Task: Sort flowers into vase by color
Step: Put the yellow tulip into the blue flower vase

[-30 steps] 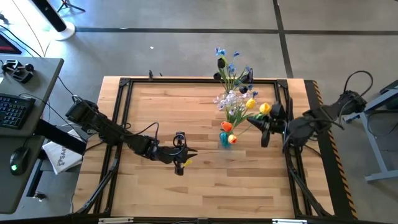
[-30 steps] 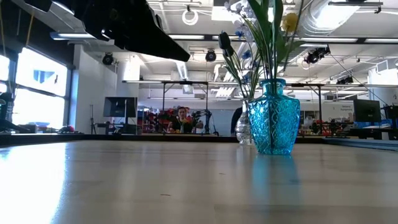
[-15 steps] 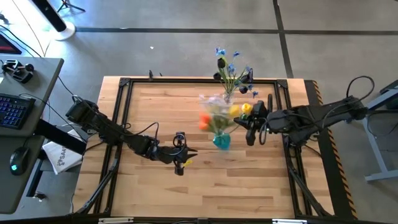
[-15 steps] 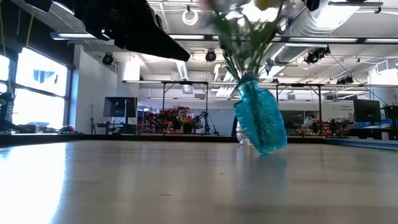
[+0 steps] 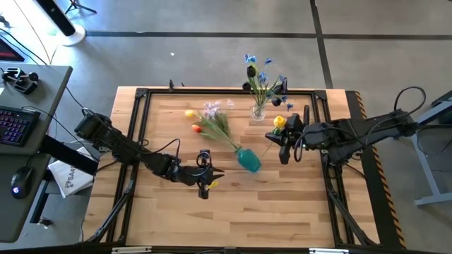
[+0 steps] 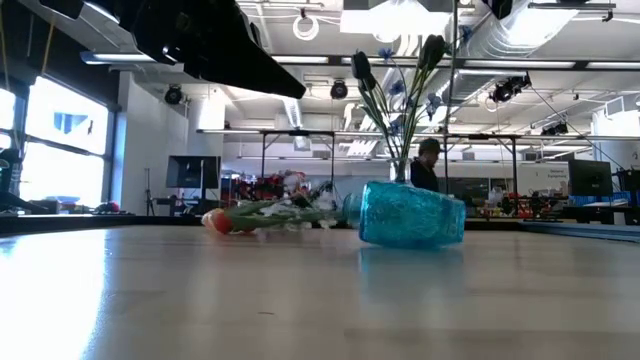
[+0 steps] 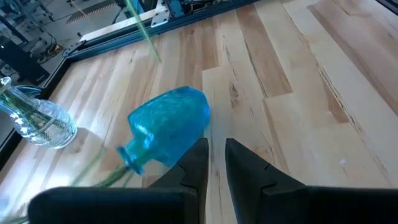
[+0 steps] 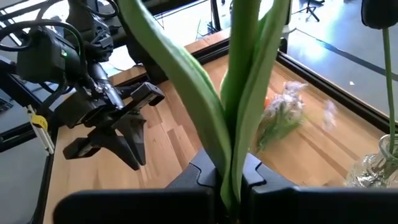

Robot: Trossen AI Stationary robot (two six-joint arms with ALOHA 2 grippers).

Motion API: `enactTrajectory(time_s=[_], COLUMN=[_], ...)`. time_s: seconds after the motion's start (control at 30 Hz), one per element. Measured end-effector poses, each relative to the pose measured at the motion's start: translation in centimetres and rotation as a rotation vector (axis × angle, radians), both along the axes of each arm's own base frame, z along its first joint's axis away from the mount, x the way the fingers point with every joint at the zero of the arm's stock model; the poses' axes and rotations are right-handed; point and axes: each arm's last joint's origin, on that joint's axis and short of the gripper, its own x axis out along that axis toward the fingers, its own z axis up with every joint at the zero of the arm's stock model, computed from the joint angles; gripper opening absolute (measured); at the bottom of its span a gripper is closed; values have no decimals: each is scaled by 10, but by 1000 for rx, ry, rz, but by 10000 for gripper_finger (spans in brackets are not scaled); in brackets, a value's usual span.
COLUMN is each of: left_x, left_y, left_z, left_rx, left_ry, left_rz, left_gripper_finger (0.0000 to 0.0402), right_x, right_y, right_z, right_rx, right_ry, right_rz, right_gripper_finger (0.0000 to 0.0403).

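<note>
The blue glass vase point(image 5: 248, 160) point(image 6: 412, 212) point(image 7: 171, 124) lies on its side on the table. Its flowers point(image 5: 214, 124) point(image 6: 265, 213) are spilled from the mouth toward the table's far left: yellow, orange-red and lilac-white heads resting on the wood. A small clear vase point(image 5: 258, 111) stands by the far edge with blue and near-black flowers. My right gripper point(image 5: 282, 144) point(image 8: 229, 171), just right of the blue vase, is shut on a yellow flower point(image 5: 280, 122). My left gripper point(image 5: 216, 172) point(image 7: 216, 163) hovers near-left of the vase, with a narrow gap between its fingers. My right gripper pinches the yellow flower's green stem and leaves point(image 8: 231, 143) between its two fingers. The flower is lifted clear of the table and of both vases, and its yellow head point(image 5: 280, 122) is on the far side of the fingers.
A black frame point(image 5: 141, 95) runs around the tabletop. There is bare wood point(image 5: 240, 212) along the near side and on the left. A desk with keyboard and mouse point(image 5: 21, 127) stands beyond the table's left edge.
My right gripper moved toward the table's left, keeping hold of the yellow flower. The blue vase, which stood upright, tipped toward the left and fell. It now lies on its side, with its other flowers spilled out across the table. The held flower came clear of the vase.
</note>
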Motion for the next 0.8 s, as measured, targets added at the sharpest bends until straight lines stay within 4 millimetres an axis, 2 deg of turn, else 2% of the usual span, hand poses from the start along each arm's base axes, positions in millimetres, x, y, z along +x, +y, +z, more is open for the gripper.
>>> enactTrajectory(time_s=[0.8], left_x=[0], left_y=[0], left_z=[0], left_rx=[-3], left_ry=[-1], left_rz=[1], left_gripper_finger=[44], right_x=[1], right_y=[2], right_z=[-1], right_rx=[33], right_ry=[6], right_rz=[42], right_gripper_finger=[1])
